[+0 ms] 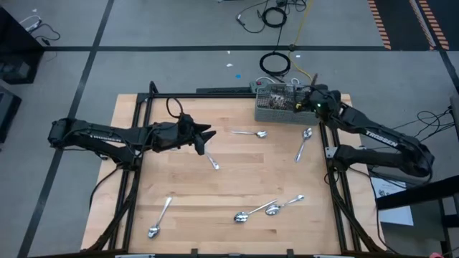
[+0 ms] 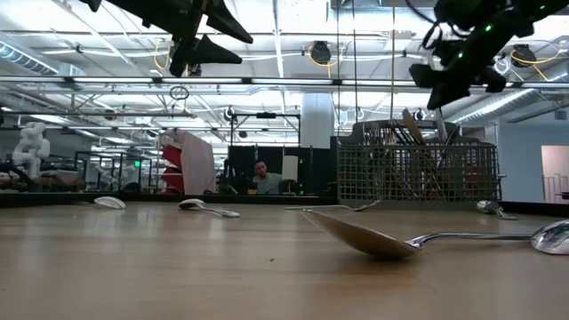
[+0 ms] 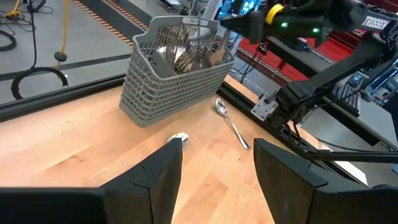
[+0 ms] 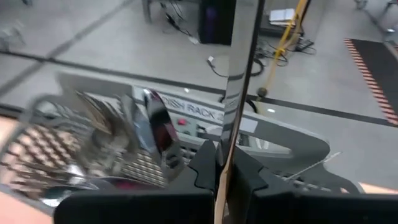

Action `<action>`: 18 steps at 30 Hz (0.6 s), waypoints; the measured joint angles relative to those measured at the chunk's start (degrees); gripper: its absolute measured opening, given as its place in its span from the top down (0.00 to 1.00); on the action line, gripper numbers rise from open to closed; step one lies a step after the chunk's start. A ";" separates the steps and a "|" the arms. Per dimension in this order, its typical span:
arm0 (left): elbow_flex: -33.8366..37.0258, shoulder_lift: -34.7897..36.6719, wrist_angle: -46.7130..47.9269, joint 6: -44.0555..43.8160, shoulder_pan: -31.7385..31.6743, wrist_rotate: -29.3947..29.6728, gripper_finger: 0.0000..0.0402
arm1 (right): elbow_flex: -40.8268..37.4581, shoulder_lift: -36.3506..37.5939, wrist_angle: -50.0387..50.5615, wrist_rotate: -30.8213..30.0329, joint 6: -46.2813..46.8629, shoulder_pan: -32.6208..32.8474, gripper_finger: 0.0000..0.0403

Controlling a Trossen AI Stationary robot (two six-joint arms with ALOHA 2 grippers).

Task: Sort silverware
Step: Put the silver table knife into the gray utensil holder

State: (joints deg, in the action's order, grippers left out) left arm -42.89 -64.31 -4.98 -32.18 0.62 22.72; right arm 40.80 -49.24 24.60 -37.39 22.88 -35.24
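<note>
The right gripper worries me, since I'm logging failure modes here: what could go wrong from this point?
1. The right gripper, shut on a thin shiny metal utensil, hangs over the grey mesh basket; the slim handle could slip or twist in the pinch.
2. The basket already holds several pieces, so the lowered utensil might jam against them.
3. The open left gripper, hovering above the wooden table, may miss the flat spoon below.

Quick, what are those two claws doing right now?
Left gripper: open, empty, above the table.
Right gripper: shut on a thin silverware piece, over the basket.
</note>
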 joint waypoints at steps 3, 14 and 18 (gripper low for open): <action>0.00 -0.02 -0.02 0.02 0.00 0.00 0.49 | 0.00 -2.90 0.04 -0.04 -1.31 -1.62 1.00; 0.00 -0.04 -0.02 -0.04 0.00 -1.23 0.49 | 0.02 -10.78 -2.40 3.30 -6.51 -5.23 1.00; 0.00 -0.04 -0.02 -0.34 0.32 -1.29 0.49 | 0.02 -11.93 -2.08 7.71 -5.92 -5.80 0.98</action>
State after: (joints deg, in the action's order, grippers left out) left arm -42.89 -64.36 -4.99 -32.52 0.95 21.43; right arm 40.82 -61.17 22.52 -29.68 16.96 -41.04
